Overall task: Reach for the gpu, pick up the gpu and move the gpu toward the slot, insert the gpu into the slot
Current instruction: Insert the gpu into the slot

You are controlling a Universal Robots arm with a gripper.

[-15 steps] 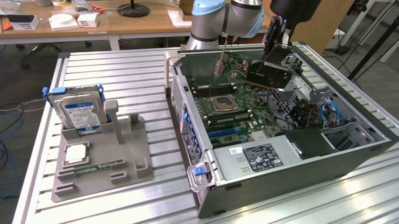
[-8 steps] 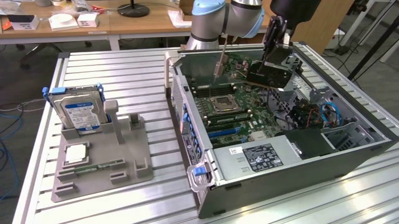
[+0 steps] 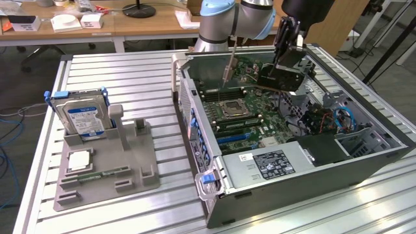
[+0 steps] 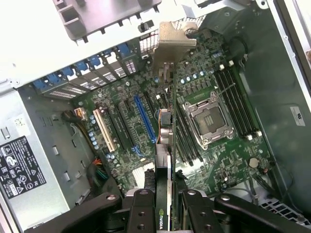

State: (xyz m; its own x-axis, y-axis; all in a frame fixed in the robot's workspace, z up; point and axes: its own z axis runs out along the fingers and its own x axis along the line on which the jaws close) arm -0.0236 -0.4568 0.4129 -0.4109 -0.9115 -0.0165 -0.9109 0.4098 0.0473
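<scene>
your tool is clamped on the gpu, holding it up over the open computer case on the counter. in the wrist view the two black fingers press on either side of the gpu, which you see edge-on, running away from the tool to its silver end bracket.

in the exterior view the bracket hangs down toward the case's rear wall, and the card sits raised above the motherboard, over the end of the case nearest the arm's base. it is not seated in anything.

the long blue slot lies bare on the board, just to one side of the card's line, with the processor socket on the other side. in the exterior view the blue slot is lower on the board than the socket.

on the exterior view's left, well apart from the case, a grey holder carries an upright hard drive with a blue label, and a narrow memory stick lies flat in it.
</scene>
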